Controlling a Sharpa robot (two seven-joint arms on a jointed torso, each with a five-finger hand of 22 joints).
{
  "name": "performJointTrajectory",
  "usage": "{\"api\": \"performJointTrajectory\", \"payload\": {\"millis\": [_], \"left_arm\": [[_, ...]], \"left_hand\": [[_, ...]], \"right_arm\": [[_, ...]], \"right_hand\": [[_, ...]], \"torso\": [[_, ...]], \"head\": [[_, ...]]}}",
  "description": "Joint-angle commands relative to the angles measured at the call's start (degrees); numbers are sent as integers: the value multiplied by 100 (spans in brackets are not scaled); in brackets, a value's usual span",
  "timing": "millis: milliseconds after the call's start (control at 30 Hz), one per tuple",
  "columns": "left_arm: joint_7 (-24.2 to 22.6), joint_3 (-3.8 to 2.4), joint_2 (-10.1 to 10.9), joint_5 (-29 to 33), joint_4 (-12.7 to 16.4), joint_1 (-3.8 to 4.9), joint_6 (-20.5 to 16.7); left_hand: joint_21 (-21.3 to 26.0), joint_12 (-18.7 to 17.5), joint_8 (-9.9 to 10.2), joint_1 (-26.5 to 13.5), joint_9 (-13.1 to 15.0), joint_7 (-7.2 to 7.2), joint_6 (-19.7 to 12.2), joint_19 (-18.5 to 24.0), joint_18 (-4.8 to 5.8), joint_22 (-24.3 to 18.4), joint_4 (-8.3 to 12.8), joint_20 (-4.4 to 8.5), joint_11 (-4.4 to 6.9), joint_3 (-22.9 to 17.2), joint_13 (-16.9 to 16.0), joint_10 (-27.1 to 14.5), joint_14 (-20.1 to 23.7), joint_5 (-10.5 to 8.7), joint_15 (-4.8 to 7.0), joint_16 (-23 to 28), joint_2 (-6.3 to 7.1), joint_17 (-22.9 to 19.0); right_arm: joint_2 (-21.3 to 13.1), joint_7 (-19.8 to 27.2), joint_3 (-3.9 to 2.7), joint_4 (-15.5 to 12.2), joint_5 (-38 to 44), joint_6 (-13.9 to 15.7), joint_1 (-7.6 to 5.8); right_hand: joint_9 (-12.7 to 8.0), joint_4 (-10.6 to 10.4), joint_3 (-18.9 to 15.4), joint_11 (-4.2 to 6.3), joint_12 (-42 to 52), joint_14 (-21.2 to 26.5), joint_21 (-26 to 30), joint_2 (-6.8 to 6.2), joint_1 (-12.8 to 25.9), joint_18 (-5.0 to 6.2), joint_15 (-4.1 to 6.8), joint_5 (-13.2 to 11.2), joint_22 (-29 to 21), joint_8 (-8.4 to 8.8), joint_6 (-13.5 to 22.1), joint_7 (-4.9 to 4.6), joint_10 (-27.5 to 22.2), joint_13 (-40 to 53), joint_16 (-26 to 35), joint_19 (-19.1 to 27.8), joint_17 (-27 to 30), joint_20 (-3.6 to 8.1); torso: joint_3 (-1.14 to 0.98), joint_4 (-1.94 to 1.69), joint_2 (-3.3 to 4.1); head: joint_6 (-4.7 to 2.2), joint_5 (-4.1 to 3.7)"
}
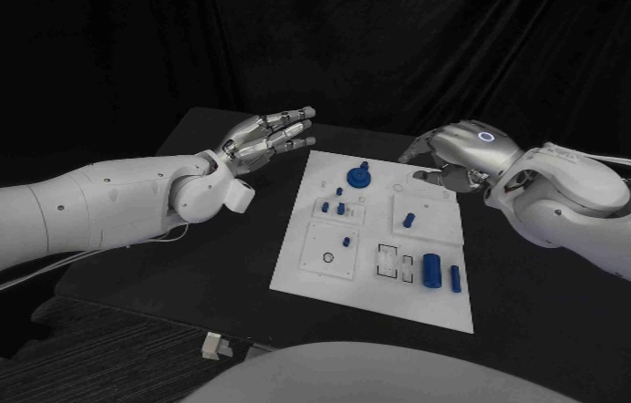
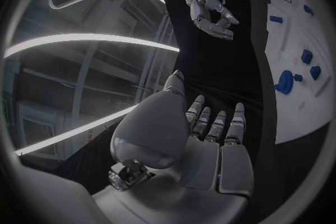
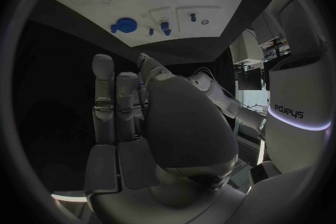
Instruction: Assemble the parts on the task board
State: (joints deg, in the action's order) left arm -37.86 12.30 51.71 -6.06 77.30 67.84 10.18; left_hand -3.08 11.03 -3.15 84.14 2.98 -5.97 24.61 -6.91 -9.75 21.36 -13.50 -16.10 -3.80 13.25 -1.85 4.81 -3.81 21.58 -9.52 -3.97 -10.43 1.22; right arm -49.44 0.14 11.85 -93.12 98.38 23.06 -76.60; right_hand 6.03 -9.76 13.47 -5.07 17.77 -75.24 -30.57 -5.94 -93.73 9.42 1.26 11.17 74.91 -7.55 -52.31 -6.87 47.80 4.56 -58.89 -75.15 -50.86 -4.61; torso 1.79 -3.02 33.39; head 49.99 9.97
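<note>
Black table [image 1: 223, 239] round board [image 1: 381, 266] (white)

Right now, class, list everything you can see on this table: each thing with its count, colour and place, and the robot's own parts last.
Table: one, black, under everything.
Task board: one, white, mid-table between the arms.
Round part: one, blue, disc with a knob, far end of the board.
Small parts: several, blue, scattered mid-board; exact count unclear.
Long parts: two, blue, near right corner of the board.
Left robot hand: one, silver, fingers spread, holding nothing, left of the board.
Right robot hand: one, silver, fingers curled downward, at the board's far right corner.
</note>
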Motion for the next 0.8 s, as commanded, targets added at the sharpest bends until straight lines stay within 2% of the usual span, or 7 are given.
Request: {"api": "performJointTrajectory", "payload": {"millis": [33, 133, 200, 333, 467, 600, 800], "left_arm": [[-86, -6, 0, 37, 18, -8, 38], [-84, -6, 4, 37, 21, -10, 47], [-82, -6, 7, 37, 25, -12, 50], [-87, -6, 16, 37, 27, -15, 48], [-93, -6, 19, 37, 25, -18, 47], [-96, -6, 20, 36, 32, -21, 51], [-98, -6, 23, 36, 33, -25, 56]], "left_hand": [[-32, 21, -20, 48, 5, 1, 35, -32, -56, 5, 22, -6, -32, 5, -5, -10, 3, 39, -38, -32, 13, 6], [-39, 21, -20, 53, 4, 0, 30, -46, -56, 11, 27, -12, -32, 2, -5, -10, 5, 53, -41, -32, 8, 6], [-39, 21, -20, 53, 4, 0, 30, -46, -56, 11, 27, -12, -32, 2, -5, -10, 5, 53, -41, -32, 8, 6], [-43, 19, -21, 58, 5, 0, 37, -56, -56, 18, 32, -15, -33, 0, -5, -11, 5, 66, -43, -35, 4, 6], [-43, 19, -21, 58, 5, 0, 37, -56, -56, 18, 32, -15, -33, 0, -5, -11, 5, 66, -43, -35, 4, 6], [-43, 19, -21, 58, 5, 0, 37, -56, -56, 18, 32, -15, -33, 0, -5, -11, 5, 66, -43, -35, 4, 6], [-46, 21, -21, 63, 4, 0, 35, -63, -56, 18, 37, -18, -34, -2, -5, -11, 6, 77, -46, -37, 1, 6]], "right_arm": [[-88, -91, 5, 55, -276, -375, -40], [-137, -160, 5, 152, -301, -550, 3], [-152, -164, 6, 228, -312, -617, 69], [-119, -132, 6, 369, -322, -686, 207], [-27, -82, 6, 527, -327, -761, 361], [93, -28, 6, 677, -329, -848, 517], [304, 78, 6, 888, -331, -900, 727]], "right_hand": [[-3, -17, 132, -8, 13, -68, -115, -47, 90, -81, -17, -199, 379, 21, -52, -6, 88, -45, -51, -46, -40, -9], [-45, -193, 47, -6, -79, -139, -200, -172, 468, -93, -38, -580, 378, 110, 21, -38, -50, -88, -107, -87, -82, -37], [-81, -286, -52, -35, -159, -156, -205, -252, 646, -97, -54, -672, 374, 171, 92, -61, -192, -97, -112, -101, -82, -55], [-120, -430, -278, -78, -158, -194, -230, -297, 833, -104, -84, -620, 376, 201, 71, -84, -158, -83, -145, -138, -107, -86], [-177, -468, -378, -102, -68, -240, -290, -257, 870, -121, -151, -624, 392, 270, 128, -62, 173, -67, -202, -191, -156, -133], [-217, -476, -439, -96, -89, -238, -265, -251, 905, -119, -191, -661, 390, 343, 239, -137, 324, -75, -194, -203, -135, -169], [-231, -467, -468, -93, -111, -243, -270, -238, 910, -122, -220, -670, 394, 380, 343, -146, 439, -73, -206, -214, -141, -195]], "torso": [[9, -5, 2], [17, -3, -6], [19, 8, -11], [5, 13, -7], [-10, 17, 3], [-6, 4, 8], [-5, 9, 10]], "head": [[1, -6], [1, -41], [1, -51], [1, -75], [1, -98], [1, -123], [1, -124]]}}
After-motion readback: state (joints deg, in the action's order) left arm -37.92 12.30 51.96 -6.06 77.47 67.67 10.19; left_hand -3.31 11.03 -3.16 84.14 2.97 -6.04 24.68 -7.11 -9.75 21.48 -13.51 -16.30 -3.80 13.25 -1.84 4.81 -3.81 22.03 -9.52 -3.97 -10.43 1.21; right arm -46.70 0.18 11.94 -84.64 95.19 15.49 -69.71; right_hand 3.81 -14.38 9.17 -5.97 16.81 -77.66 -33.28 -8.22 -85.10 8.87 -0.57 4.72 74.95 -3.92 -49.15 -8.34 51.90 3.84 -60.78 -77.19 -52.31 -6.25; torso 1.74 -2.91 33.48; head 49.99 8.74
